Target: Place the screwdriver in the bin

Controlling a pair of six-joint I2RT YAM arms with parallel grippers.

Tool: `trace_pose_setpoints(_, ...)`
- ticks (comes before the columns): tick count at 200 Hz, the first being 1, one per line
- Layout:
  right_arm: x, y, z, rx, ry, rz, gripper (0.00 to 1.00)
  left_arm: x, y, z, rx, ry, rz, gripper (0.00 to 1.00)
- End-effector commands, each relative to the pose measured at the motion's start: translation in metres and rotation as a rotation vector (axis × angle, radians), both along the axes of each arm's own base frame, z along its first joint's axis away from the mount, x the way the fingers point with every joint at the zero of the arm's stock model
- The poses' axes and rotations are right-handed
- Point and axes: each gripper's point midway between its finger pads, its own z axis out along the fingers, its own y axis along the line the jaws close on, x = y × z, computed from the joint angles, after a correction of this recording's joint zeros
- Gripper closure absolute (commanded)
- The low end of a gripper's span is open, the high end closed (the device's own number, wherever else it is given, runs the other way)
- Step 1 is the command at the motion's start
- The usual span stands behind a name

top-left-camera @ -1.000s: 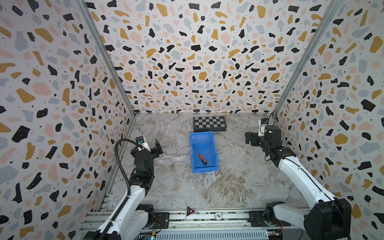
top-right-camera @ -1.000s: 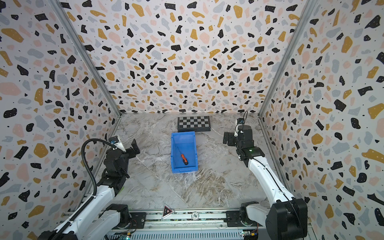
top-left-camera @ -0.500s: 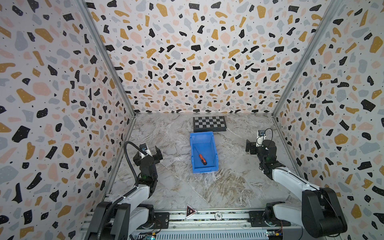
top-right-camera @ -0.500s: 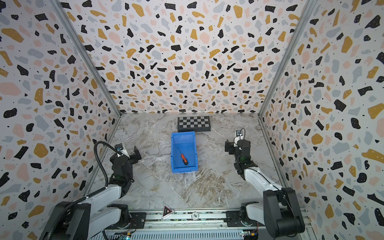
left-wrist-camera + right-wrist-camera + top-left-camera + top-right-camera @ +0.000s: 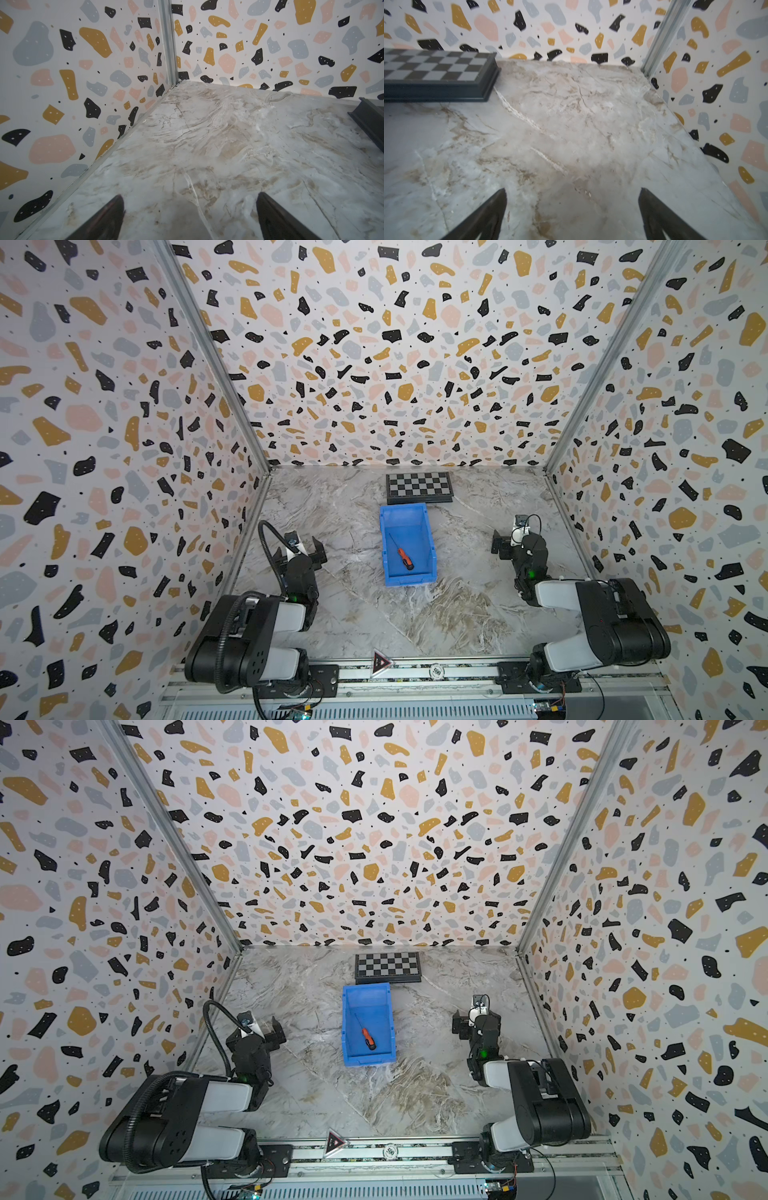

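The screwdriver [image 5: 404, 558] [image 5: 367, 1038], orange and black with a thin dark shaft, lies flat and slanted on the floor of the blue bin [image 5: 386, 539] [image 5: 348, 1019] in both top views. Nothing touches it. My left gripper [image 5: 303, 555] [image 5: 261, 1031] is low over the marble, well left of the bin, open and empty; its wrist view shows the left gripper [image 5: 189, 196] with only bare floor between the jaws. My right gripper [image 5: 515, 545] [image 5: 476, 1025] [image 5: 572, 189] is equally far to the bin's right, open and empty. Neither wrist view shows the bin or the screwdriver.
A black-and-grey checkered board [image 5: 418, 487] [image 5: 387, 967] [image 5: 436, 68] lies flat just behind the bin, near the back wall; its dark edge [image 5: 369, 118] shows in the left wrist view. Patterned walls close in three sides. A metal rail [image 5: 415, 672] runs along the front.
Both arms have folded back and down toward the front rail, bringing both grippers lower and nearer the front. The screwdriver and bin have not moved. Both grippers stay open.
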Motion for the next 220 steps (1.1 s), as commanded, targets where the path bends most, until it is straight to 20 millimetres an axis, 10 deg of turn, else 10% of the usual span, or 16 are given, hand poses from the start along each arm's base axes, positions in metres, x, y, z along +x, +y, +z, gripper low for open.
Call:
trace_pose_setpoints(1,-0.001,0.002,0.019,0.010,-0.100,0.021,0.01,0.006,-0.004,0.027,0.005,-0.113,-0.020,0.00)
trace_pose_setpoints(220,-0.014,-0.001,0.020,0.016,-0.160,0.021,0.01,0.015,-0.022,0.024,0.030,-0.077,-0.129,0.00)
